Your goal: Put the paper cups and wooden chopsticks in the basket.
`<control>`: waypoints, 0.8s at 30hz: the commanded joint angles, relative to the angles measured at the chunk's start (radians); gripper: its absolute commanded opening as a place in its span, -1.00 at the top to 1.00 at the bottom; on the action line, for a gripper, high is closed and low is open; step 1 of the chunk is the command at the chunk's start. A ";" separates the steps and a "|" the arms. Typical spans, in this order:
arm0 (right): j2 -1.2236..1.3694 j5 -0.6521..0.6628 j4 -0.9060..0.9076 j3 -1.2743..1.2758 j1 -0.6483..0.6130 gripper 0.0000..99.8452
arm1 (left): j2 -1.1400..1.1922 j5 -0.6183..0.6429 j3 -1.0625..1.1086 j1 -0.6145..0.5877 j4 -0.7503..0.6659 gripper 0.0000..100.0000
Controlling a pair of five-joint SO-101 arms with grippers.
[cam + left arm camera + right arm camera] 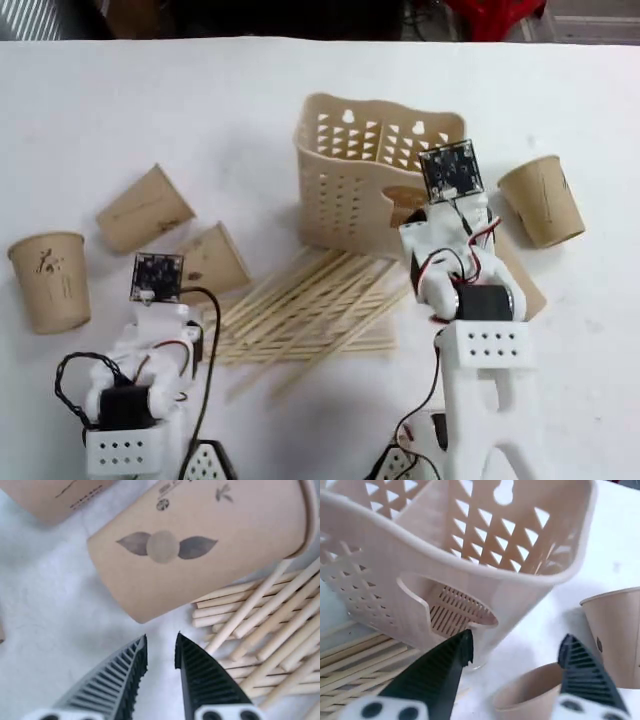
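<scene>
The left arm sits folded at the table's (100,100) 7 o'clock. The left gripper (160,639) points down just short of a tipped cup (200,545), with its fingers slightly parted on nothing. The right arm stretches from 5 o'clock to the basket (345,190). The right gripper (516,642) is spread wide over another cup (527,692). Chopsticks (310,310) lie at the basket's 7 o'clock.

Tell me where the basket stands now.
In the high view the basket stands upright near the middle of the table, just behind the chopstick pile, with the right gripper close at its front wall.
</scene>
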 commanded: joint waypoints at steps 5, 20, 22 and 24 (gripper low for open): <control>0.033 0.002 0.093 -0.008 -0.050 0.36 | -0.005 -0.008 -0.002 0.005 0.006 0.78; -0.348 -0.037 0.323 -0.012 -0.048 0.25 | -0.005 -0.008 -0.002 0.005 0.006 0.78; -0.406 -0.037 0.325 -0.012 -0.047 0.25 | -0.005 -0.008 -0.002 0.005 0.006 0.78; -0.455 -0.041 0.334 -0.014 -0.047 0.25 | -0.005 -0.008 -0.002 0.005 0.006 0.78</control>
